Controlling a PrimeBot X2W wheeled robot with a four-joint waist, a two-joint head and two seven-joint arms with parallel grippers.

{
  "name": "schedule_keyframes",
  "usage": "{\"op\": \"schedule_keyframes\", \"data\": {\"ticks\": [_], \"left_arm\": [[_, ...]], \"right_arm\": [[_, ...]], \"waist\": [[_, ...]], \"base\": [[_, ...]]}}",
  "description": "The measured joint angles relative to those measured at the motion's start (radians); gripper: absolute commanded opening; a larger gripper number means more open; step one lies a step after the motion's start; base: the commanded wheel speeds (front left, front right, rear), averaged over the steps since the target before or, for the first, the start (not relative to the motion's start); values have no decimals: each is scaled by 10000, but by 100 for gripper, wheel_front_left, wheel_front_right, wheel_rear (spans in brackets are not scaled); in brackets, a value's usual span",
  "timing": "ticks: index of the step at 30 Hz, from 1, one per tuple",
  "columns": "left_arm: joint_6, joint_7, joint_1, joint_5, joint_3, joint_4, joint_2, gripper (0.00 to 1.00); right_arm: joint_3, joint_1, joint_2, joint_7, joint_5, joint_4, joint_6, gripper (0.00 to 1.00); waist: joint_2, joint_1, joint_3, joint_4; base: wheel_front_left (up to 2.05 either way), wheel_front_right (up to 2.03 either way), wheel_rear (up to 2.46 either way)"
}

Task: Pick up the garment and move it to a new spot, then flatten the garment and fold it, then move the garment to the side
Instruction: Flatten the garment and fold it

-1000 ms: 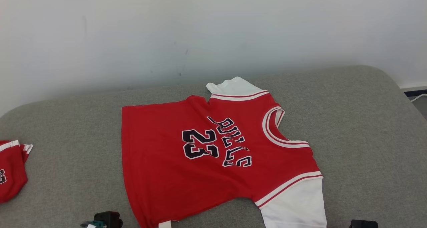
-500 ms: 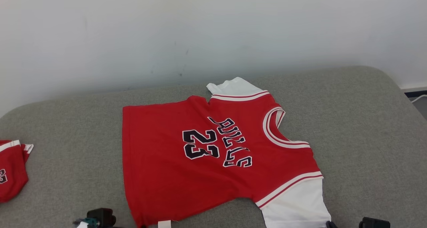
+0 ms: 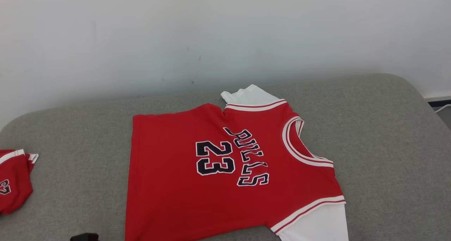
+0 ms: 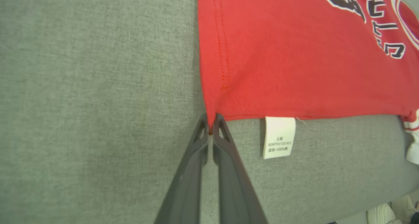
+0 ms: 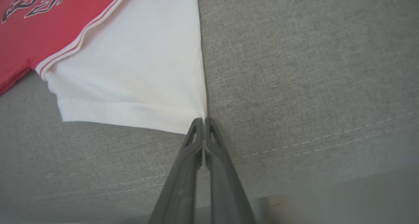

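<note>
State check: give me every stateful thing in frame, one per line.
jersey: unfolded, spread print-up on the grey cushion.
left gripper: shut on the jersey's red hem corner.
right gripper: shut at the corner of the white sleeve, apparently pinching it.
care label: sticking out from the hem, lying flat.
second red garment: bunched up at the cushion's left edge.

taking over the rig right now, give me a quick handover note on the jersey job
Left gripper: shut on the red hem corner of the jersey, beside its white label.
Right gripper: shut at the corner of the white sleeve, apparently pinching it.
Jersey: spread face up, nearly flat, mid grey cushion; a second red garment lies at the cushion's left edge.
Done: jersey laid out, both near corners taken.
To do: finish flattening, fold it, move it to the side.
</note>
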Motion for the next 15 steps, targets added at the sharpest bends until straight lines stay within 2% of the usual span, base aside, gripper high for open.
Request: {"op": "schedule_keyframes", "data": {"ticks": [3,9,15], "left_arm": [[33,104,322,-92,75,-157,90,0],[63,422,958,-347,299,-639,385,0],[222,412,1256,-579,688,-1356,460,0]], "right_arm": [[61,360,-33,245,159,-238,140,0],[23,986,-297,579,395,-642,194,0],[-366,1058,-399,639,719,-1609,339,0]], "waist": [[0,0,-26,32],[0,0,-64,71],[0,-1,-71,44]], "base": [[0,0,0],[0,0,0],[0,0,0]]}}
